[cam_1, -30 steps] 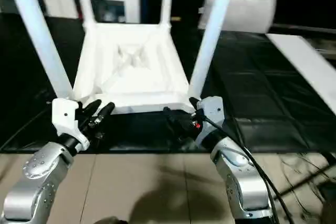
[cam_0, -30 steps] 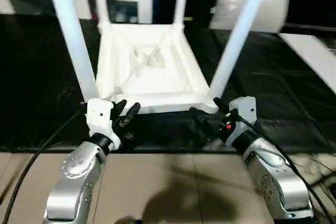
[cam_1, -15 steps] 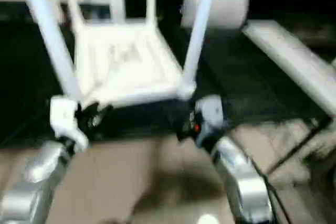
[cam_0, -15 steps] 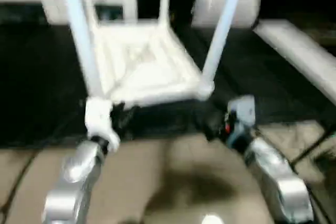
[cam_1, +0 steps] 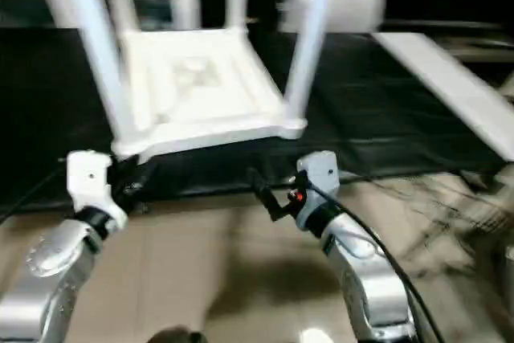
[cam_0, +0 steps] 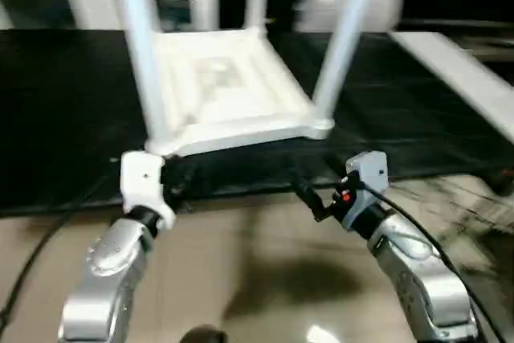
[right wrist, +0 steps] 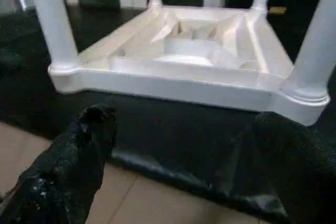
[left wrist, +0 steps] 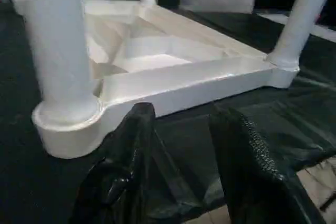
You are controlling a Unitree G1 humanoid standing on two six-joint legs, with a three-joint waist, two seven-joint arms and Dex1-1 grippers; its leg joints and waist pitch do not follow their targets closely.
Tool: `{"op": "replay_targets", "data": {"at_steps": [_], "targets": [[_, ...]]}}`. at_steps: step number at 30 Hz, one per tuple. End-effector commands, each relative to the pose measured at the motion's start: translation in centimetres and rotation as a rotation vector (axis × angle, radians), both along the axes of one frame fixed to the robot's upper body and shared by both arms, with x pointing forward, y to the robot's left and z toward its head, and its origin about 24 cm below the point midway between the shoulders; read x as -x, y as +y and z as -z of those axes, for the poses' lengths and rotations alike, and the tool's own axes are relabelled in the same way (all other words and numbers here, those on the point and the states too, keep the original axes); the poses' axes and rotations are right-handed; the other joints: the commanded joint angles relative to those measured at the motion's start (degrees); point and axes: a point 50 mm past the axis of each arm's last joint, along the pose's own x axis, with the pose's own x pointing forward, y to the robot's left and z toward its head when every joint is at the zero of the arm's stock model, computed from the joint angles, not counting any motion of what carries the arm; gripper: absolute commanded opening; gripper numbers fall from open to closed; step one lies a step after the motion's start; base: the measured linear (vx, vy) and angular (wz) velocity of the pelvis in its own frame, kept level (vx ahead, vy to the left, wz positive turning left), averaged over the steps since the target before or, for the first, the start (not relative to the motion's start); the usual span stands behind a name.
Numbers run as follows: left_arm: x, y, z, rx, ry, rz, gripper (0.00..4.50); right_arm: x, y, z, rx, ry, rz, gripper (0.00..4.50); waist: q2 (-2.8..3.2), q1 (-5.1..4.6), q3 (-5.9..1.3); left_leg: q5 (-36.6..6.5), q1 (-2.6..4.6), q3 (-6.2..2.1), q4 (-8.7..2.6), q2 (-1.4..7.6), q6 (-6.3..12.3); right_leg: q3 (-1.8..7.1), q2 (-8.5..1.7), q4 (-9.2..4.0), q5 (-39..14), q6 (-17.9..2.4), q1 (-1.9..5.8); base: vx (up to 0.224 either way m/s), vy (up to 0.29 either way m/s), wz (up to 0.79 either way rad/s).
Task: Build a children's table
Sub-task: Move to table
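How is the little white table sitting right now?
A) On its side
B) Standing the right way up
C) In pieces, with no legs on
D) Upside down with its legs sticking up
D: the tabletop lies flat on the black mat, ribbed underside up, and the legs rise from its corners.

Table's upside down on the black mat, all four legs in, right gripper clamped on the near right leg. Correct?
Not quite. The right gripper is open and holds nothing, short of the near right leg, as the right wrist view shows. The table is upside down on the black mat, four legs in.
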Motion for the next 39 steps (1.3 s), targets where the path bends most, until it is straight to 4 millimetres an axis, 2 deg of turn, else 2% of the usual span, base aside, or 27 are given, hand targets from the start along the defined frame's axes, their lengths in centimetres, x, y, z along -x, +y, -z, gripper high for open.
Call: {"op": "replay_targets", "data": {"at_steps": [1, 3, 4, 5, 6, 8, 9, 10, 12, 14, 16, 17, 18, 19, 20, 21, 23, 24, 25, 26, 28, 30, 31, 33, 34, 36, 39], "targets": [[0.2, 0.1, 0.2, -0.007, 0.01, -0.008, 1.89, 0.1, -0.1, -0.1, 0.0, 0.0, -0.001, 4.5, 0.53, -1.43, -0.78, -1.5, -0.08, -6.39, 7.9, 7.04, 0.32, 5.82, -14.81, -12.91, -41.0, -12.2, 2.76, 0.109, 0.015, -0.35], [0.2, 0.1, 0.2, -0.007, 0.01, -0.008, 1.89, 0.1, -0.1, -0.1, 0.003, 0.001, -0.007, 4.5, 2.9, -0.99, -0.57, -8.9, 2.65, -7.14, 4.77, 8.68, -2.07, 0.38, -10.27, -11.12, -39.7, -10.9, 3.37, 0.086, 0.134, -0.32], [0.2, 0.0, 0.2, -0.006, 0.011, -0.008, 1.89, 0.1, -0.2, 0.0, 0.006, 0.001, -0.01, 4.5, 5.6, -3.08, -1.05, -41.2, 6.24, -10.3, -6.24, 9.97, -6.39, -1.4, 0.01, -2.91, -25.4, -5.4, 0.38, -0.029, 0.106, 0.0], [0.2, -0.1, 0.2, -0.006, 0.012, -0.008, 1.89, 0.1, -0.2, 0.0, 0.007, 0.001, -0.011, 4.5, 5.51, -3.56, -1.41, -55.5, 6.18, -13.33, -11.32, 11.3, -5.09, 0.35, 2.0, 2.86, -8.1, -2.4, 1.05, 0.0, 0.0, 0.0], [0.3, -0.1, 0.2, -0.008, 0.012, -0.005, 1.89, 0.1, -0.2, 0.0, 0.008, 0.001, -0.012, 4.5, 5.1, -4.18, -1.16, -52.4, 8.43, -13.5, -10.95, 11.31, 1.82, 1.89, 1.83, 2.44, -2.5, -1.0, -0.91, 0.0, 0.0, 0.0], [0.3, -0.2, 0.2, -0.01, 0.013, -0.001, 1.89, 0.1, -0.2, 0.0, 0.009, 0.001, -0.011, 4.5, 4.47, -4.95, -1.25, -43.0, 9.02, -12.11, -11.09, 9.23, 7.66, 2.38, 1.5, 0.17, -0.7, -0.6, -0.38, 0.089, -0.024, -0.16], [0.2, -0.2, 0.2, -0.011, 0.013, 0.0, 1.89, 0.1, -0.2, 0.0, 0.01, 0.002, -0.01, 4.5, 2.74, -4.68, -1.44, -34.8, 8.14, -10.59, -10.77, 7.25, 10.23, 3.64, 0.05, -3.63, -2.4, 0.1, 1.48, 0.07, -0.031, -0.23], [0.2, -0.2, 0.3, -0.015, 0.014, 0.001, 1.89, 0.1, -0.2, 0.0, 0.01, 0.002, -0.01, 4.5, 1.05, -2.75, -1.41, -23.0, 3.48, -6.34, -6.15, 5.05, 11.15, 8.08, -5.62, -9.58, -17.7, -0.6, 6.09, 0.052, -0.088, -0.17], [0.3, -0.2, 0.3, -0.02, 0.016, 0.002, 1.89, 0.1, -0.2, 0.0, 0.012, 0.002, -0.013, 4.5, -0.09, -0.49, -3.05, -6.1, 0.84, -3.91, 3.13, 5.18, 11.08, 13.17, -10.69, -13.27, -36.4, -6.4, 9.14, 0.086, -0.082, -0.06], [0.3, -0.2, 0.3, -0.023, 0.016, 0.001, 1.89, 0.1, -0.2, 0.0, 0.016, 0.001, -0.021, 4.5, 0.02, 0.68, -3.37, 2.8, -1.5, -3.05, 2.42, 4.98, 10.67, 10.56, -6.39, -11.48, -19.8, -12.9, 9.52, 0.157, -0.053, -0.02], [0.3, -0.2, 0.3, -0.026, 0.016, 0.002, 1.89, 0.1, -0.2, 0.1, 0.024, 0.004, -0.031, 4.5, 3.65, 1.94, -4.72, 16.5, -0.8, -1.78, -4.18, 5.32, 18.18, 0.84, -1.03, -10.09, -2.6, -11.4, 9.41, 0.184, -0.014, 0.12], [0.3, -0.2, 0.3, -0.026, 0.016, 0.002, 1.89, 0.1, -0.2, 0.1, 0.024, 0.004, -0.031, 4.5, 4.25, 0.87, -3.23, 11.1, 1.16, -3.72, -6.25, 6.21, 21.17, -1.09, 1.61, -9.43, -4.6, -8.6, 6.84, 0.281, -0.004, 0.48], [0.3, -0.2, 0.3, -0.027, 0.016, 0.002, 1.89, 0.1, -0.2, 0.1, 0.027, 0.005, -0.033, 4.5, 5.03, -2.19, -4.24, 4.1, 9.77, -11.59, -7.28, 10.73, 33.13, -0.97, 5.37, 0.12, -7.5, -5.4, -0.22, 0.281, -0.004, 0.48], [0.3, -0.2, 0.3, -0.029, 0.014, 0.006, 1.89, 0.0, -0.2, 0.1, 0.033, 0.002, -0.037, 4.5, 4.78, -3.07, -5.73, 8.5, 12.69, -14.62, -6.76, 12.28, 38.6, 0.09, 5.01, 3.05, -8.9, -2.9, -2.82, 0.265, -0.049, 0.53], [0.4, -0.3, 0.3, -0.031, 0.012, 0.011, 1.89, 0.0, -0.2, 0.1, 0.038, -0.001, -0.041, 4.5, 5.0, -2.18, -5.15, 16.2, 12.58, -16.18, -5.52, 11.33, 43.74, 2.07, 4.35, 5.01, -9.4, 0.6, -5.56, 0.194, -0.026, 0.6], [0.6, -0.4, 0.3, -0.031, 0.007, 0.017, 1.89, 0.0, -0.3, 0.2, 0.048, -0.004, -0.045, 4.5, 3.73, -2.3, -5.21, 20.7, 12.02, -16.26, -5.27, 10.6, 43.03, 3.97, 3.87, 6.09, -5.8, 3.9, -7.2, 0.194, -0.026, 0.6], [0.7, -0.4, 0.3, -0.03, 0.005, 0.019, 1.89, -0.1, -0.3, 0.3, 0.052, -0.004, -0.046, 4.5, 1.92, -2.2, -4.36, 15.9, 8.3, -14.14, -6.44, 7.68, 36.89, 7.67, 2.99, 3.44, 2.5, 4.4, -6.54, 0.122, -0.074, 0.7], [0.7, -0.4, 0.3, -0.03, 0.004, 0.019, 1.89, -0.1, -0.4, 0.3, 0.054, -0.005, -0.046, 4.5, -1.16, -1.05, -3.49, 1.2, 2.86, -9.42, -4.64, 0.01, 25.6, 11.9, 0.26, -5.7, 7.2, 5.6, -0.97, 0.096, -0.102, 0.75], [1.1, -0.5, 0.2, -0.015, -0.009, 0.021, 1.89, -0.2, -0.5, 0.5, 0.054, 0.0, -0.038, 4.5, -1.8, 0.8, -4.02, -7.1, 3.27, -3.94, 2.82, -0.14, 16.67, 17.04, -5.12, -10.39, -14.1, 7.2, 1.58, 0.111, -0.099, 0.47], [1.3, -0.5, 0.1, -0.004, -0.022, 0.025, 1.89, -0.2, -0.6, 0.6, 0.055, 0.002, -0.035, 4.5, -2.78, 0.67, -3.2, -5.9, 0.5, -3.94, 4.5, 1.0, 15.21, 16.89, -6.05, -9.86, -17.3, 3.0, 4.89, 0.157, -0.053, 0.08], [1.8, -0.7, -0.3, 0.03, -0.065, 0.035, 1.89, -0.4, -1.0, 0.9, 0.059, 0.007, -0.028, 4.5, -1.41, 2.24, -2.69, 2.8, 0.05, -3.63, 1.45, 3.28, 9.55, 14.26, -4.23, -8.17, 0.9, -7.6, 6.21, 0.156, -0.042, 0.06], [2.3, -0.6, -0.4, 0.05, -0.078, 0.023, 1.89, -0.4, -1.2, 1.1, 0.068, 0.011, -0.029, 4.5, 0.89, 2.44, -4.11, 14.8, 0.8, -3.12, -4.51, 5.9, 8.5, 9.16, -0.17, -4.9, 19.8, -10.0, 5.54, 0.144, 0.017, -0.01], [2.4, -0.6, -0.4, 0.052, -0.076, 0.018, 2.16, -0.4, -1.2, 1.1, 0.07, 0.011, -0.03, 4.5, 2.4, 1.8, -4.74, 25.7, 3.9, -5.2, -4.63, 9.72, 12.45, 6.74, 2.51, -1.07, 28.4, -7.0, 1.33, 0.162, 0.064, 0.0], [2.6, -0.5, -0.5, 0.074, -0.092, 0.021, 2.22, -0.3, -1.3, 1.2, 0.053, 0.025, -0.038, 4.5, 2.7, 0.48, -6.53, 60.0, 11.05, -10.76, -2.03, 14.13, 17.06, 8.45, -0.53, 0.01, 19.7, -1.9, -5.03, 0.135, 0.079, 0.01], [2.7, -0.5, -0.6, 0.087, -0.102, 0.024, 2.22, -0.2, -1.3, 1.2, 0.043, 0.033, -0.043, 4.5, 2.18, 1.01, -5.8, 61.0, 9.71, -9.16, -1.85, 12.0, 16.36, 9.02, -1.51, -1.88, 19.1, 0.0, -4.88, 0.062, 0.084, 0.05], [2.8, -0.2, -0.8, 0.093, -0.119, 0.008, 2.5, -0.2, -1.6, 1.1, 0.03, 0.039, -0.033, 4.5, 0.35, 0.96, -4.94, 37.7, 4.27, -4.47, -3.03, 6.95, 13.2, 9.31, -1.63, -3.52, 23.8, -0.6, -0.25, 0.041, 0.052, -0.01], [1.8, 1.0, -0.1, 0.03, -0.072, -0.042, 2.65, -0.7, -2.1, 0.7, 0.06, 0.014, -0.033, 4.5, 1.02, 1.45, -3.54, 1.0, 3.5, -3.75, -6.22, 8.23, 6.35, 8.85, -1.61, -4.95, 14.7, -4.0, 1.24, -0.044, -0.006, 0.0]]}}
